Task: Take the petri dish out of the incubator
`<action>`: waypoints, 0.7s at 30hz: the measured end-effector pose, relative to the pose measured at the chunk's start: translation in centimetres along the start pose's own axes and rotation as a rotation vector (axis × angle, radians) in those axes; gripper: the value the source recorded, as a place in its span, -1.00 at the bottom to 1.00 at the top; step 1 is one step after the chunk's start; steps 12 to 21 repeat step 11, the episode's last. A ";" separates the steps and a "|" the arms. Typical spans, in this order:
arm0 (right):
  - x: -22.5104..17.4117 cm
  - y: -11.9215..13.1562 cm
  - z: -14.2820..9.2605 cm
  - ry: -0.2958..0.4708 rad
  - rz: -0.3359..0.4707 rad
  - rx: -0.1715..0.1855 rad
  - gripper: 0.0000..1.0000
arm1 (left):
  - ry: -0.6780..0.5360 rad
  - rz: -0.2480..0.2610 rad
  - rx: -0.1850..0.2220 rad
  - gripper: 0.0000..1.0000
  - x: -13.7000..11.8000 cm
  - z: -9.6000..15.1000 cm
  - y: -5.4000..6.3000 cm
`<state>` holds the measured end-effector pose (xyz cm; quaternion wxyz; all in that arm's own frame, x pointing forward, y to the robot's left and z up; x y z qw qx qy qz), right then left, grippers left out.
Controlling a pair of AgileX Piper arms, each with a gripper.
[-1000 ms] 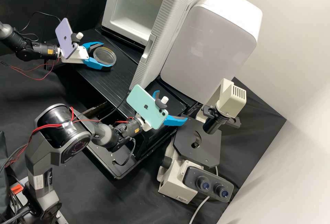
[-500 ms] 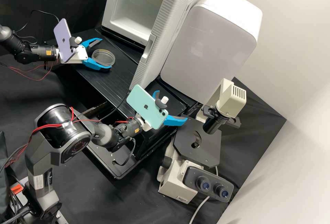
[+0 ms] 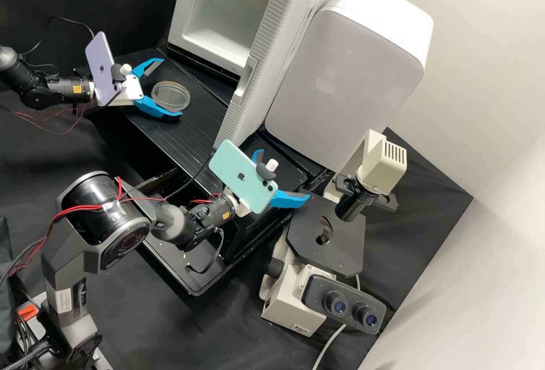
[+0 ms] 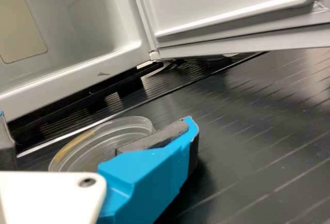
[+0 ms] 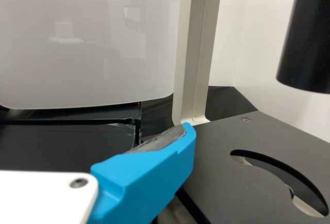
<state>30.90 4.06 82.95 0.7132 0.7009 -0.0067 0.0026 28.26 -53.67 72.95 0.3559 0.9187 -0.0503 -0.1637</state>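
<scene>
Petri dish [image 3: 170,96] x1 on bench [image 3: 193,131], left claw [image 3: 171,87] wide open round it, right claw [image 3: 282,176] prob. open, empty.

The left gripper [image 3: 170,87] now holds its fingers [image 3: 152,107] wider apart than a second ago. Then they sat close against the rim of the petri dish [image 3: 172,97]; now the farther one stands clear of it. The left arm has drawn back from the incubator [image 3: 221,18] along the surface [image 3: 187,131], so the dish now lies between the fingertips alone.
</scene>
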 end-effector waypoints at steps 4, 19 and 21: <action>0.0 0.0 0.0 0.000 0.000 0.000 1.00 | -0.026 0.037 -0.011 1.00 -0.5 0.1 -0.1; 0.0 0.0 0.0 0.000 0.000 0.000 1.00 | -0.030 0.107 -0.050 1.00 -0.9 -0.2 0.2; 0.0 0.0 0.0 0.000 0.000 0.000 1.00 | -0.030 0.107 -0.050 1.00 -0.9 -0.2 0.2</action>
